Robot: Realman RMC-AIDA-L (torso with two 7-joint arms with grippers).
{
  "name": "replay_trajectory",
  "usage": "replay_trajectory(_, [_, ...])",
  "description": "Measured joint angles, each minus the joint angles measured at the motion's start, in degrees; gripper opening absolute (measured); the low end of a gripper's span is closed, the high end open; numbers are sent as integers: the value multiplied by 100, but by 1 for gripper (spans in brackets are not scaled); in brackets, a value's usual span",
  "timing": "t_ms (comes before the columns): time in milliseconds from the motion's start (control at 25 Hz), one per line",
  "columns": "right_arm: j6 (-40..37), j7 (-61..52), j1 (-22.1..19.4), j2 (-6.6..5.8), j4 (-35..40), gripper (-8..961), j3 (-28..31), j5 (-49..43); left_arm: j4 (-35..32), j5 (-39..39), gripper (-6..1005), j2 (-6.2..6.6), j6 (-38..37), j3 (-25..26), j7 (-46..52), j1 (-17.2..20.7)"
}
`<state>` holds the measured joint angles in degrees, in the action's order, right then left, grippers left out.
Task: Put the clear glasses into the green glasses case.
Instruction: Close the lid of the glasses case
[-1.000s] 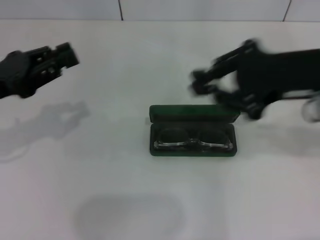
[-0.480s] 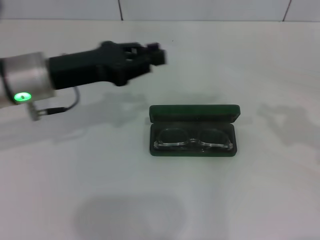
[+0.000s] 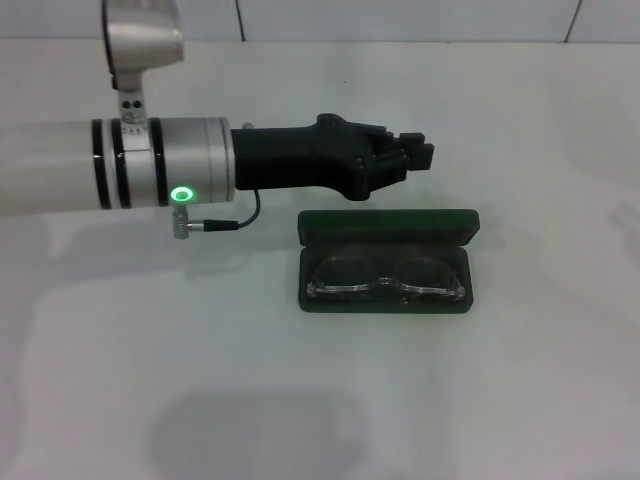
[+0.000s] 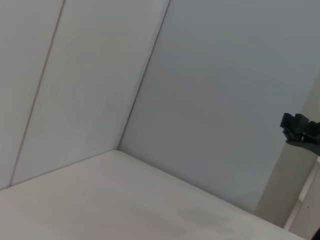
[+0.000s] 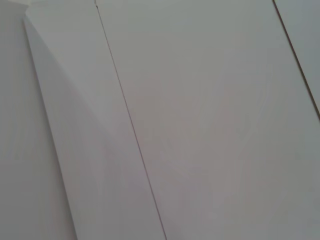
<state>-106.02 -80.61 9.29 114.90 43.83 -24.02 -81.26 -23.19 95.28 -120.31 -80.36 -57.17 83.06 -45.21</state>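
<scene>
1. while the green glasses case (image 3: 386, 262) lies open on the white table (image 3: 520, 380), its lid stands up along the far edge and its tray faces upward.
2. the clear glasses (image 3: 386, 279) lie folded inside the tray of the case, lenses side by side along its length, filling nearly its whole width.
3. the left gripper (image 3: 420, 155) reaches in level from the left, just behind the case and above its lid, over the middle to right part of the lid; it does not touch the case.
4. its black fingers (image 3: 405, 152) appear drawn close together with nothing between them, though the narrow gap is hard to judge.
5. behind the gripper, the silver arm segment with a lit green ring (image 3: 181, 194) lies well to the left of the case.
6. the right gripper is out of sight; its wrist view shows only pale wall panels.
7. in the left wrist view, a small dark part (image 4: 301, 129) shows beside a pale post, against grey wall panels.
</scene>
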Motion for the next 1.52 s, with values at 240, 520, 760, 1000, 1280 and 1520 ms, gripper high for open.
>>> replay_trajectory(240, [52, 3, 58, -7, -11, 132, -11, -6, 136, -330, 207, -8, 426, -417, -51, 30])
replay_trajectory(520, [85, 13, 237, 6, -133, 131, -51, -93, 495, -339, 172, -24, 958, -456, -206, 9])
replay_trajectory(760, [235, 69, 329, 27, -188, 131, -49, -300, 549, -344, 173, -28, 1007, -591, -214, 23])
replay_trajectory(1000, [282, 84, 398, 31, -294, 130, -48, -311, 559, -344, 172, -28, 1011, -821, -184, -17])
replay_trajectory(1280, [294, 132, 403, 32, -319, 130, -42, -312, 562, -344, 173, -28, 1014, -855, -184, -28])
replay_trajectory(1520, [294, 222, 413, 31, -385, 130, -41, -312, 562, -347, 172, -28, 1016, -841, -178, -32])
